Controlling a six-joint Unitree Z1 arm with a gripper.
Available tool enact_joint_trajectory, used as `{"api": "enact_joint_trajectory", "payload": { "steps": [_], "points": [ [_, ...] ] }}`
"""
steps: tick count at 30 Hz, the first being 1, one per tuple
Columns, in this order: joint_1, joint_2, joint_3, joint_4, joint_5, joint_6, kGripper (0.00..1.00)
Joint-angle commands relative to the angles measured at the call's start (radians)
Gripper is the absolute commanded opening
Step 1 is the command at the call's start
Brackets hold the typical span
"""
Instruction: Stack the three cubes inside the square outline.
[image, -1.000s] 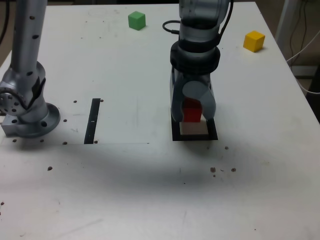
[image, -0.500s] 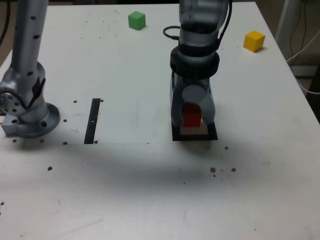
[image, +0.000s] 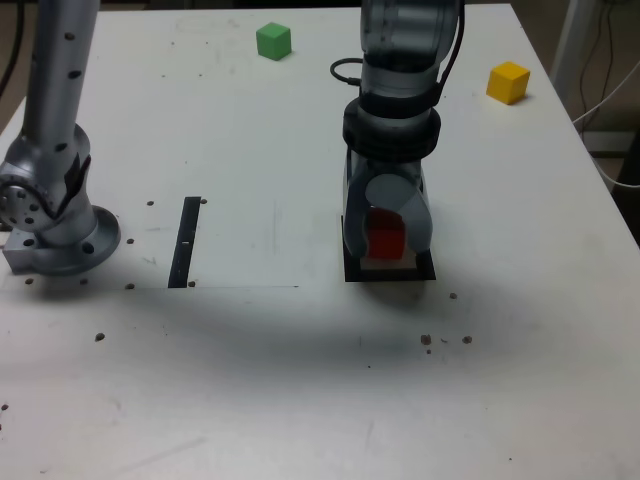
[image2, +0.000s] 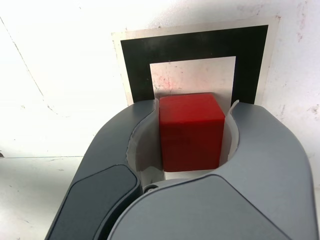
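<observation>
A black strip (image: 185, 243) lies left of centre; a white cable (image: 612, 95) hangs at the upper right.

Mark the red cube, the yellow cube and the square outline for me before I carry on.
Red cube (image2: 192, 145): wrist view, on its side face.
Yellow cube (image: 506, 87): exterior view, on its body.
Square outline (image2: 200, 46): wrist view, on one black side of the frame.

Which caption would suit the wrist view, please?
Red cube between the gripper's curved fingers, over the pale centre of the black square outline.
</observation>
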Motion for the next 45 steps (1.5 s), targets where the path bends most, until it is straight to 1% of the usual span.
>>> {"api": "enact_joint_trajectory", "payload": {
  "steps": [1,3,5,10,14,18,22,26,35,39,45],
  "points": [
    [0.003,0.005,-0.002,-0.001,-0.001,0.004,0.62],
    [0.003,0.006,-0.001,-0.001,0.001,0.005,0.7],
    [0.003,0.01,0.0,0.001,0.004,0.006,0.77],
    [0.003,0.017,-0.005,0.012,0.011,0.008,0.87],
    [0.003,0.013,-0.013,0.033,0.022,0.008,0.92],
    [0.003,-0.003,-0.039,0.082,0.04,0.008,0.95],
    [0.003,-0.033,-0.098,0.165,0.077,0.027,0.96],
    [0.003,-0.063,-0.168,0.23,0.119,0.102,0.98],
    [0.009,-0.111,-0.253,0.335,0.192,0.241,0.99],
    [0.033,-0.089,-0.307,0.355,0.2,0.311,0.99],
    [0.099,-0.012,-0.424,0.388,0.207,0.437,0.99]
  ]
}}
